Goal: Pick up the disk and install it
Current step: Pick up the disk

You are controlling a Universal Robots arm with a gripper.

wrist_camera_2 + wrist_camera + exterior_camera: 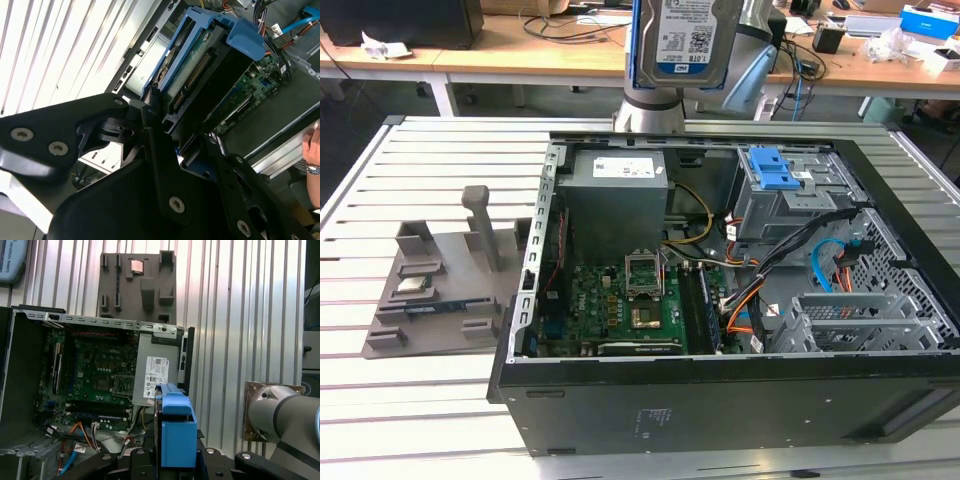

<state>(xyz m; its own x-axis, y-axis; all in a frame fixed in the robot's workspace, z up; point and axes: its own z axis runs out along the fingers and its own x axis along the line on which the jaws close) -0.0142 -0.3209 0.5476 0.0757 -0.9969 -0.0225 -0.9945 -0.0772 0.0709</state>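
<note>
Blue-framed, one disk [675,40] hangs clamped in one gripper [181,122].

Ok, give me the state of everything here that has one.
disk, held in the air, upright, not yet in the case
pincer, shut on the disk
computer case, lying on its side, side panel off
drive cage, mounted inside the case

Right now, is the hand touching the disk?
Touching. In the second wrist view the hand clamps the disk by its blue frame, with black fingers pressed against both sides.
</note>
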